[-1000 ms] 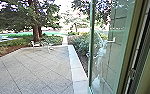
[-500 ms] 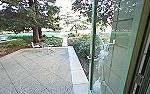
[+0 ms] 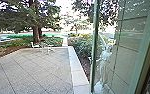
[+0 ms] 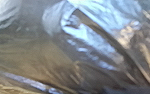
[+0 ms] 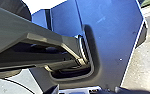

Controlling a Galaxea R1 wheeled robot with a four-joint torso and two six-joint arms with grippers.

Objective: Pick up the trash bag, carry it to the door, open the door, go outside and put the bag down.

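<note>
The glass door [image 3: 126, 50] stands open along the right side of the head view, its greenish edge upright near the middle right. A pale, robot-like reflection shows in its glass. In the left wrist view the shiny, crumpled plastic of the trash bag [image 4: 91, 50] is very close to the camera, with creases and bright glints across it. Whether my left gripper is shut on the bag is hidden. The right wrist view has my own body plate and jointed bar, with paving beyond; the state of my right gripper cannot be told.
Outside lies a paved patio [image 3: 38, 70] with a pale stone border [image 3: 77, 70] along its right. A white table and chairs [image 3: 47, 47] stand at its far edge. Shrubs [image 3: 83, 45] and a large tree trunk [image 3: 36, 33] are beyond.
The door has swung further open. More of the door's glass shows, and its frame lies further to the right.
</note>
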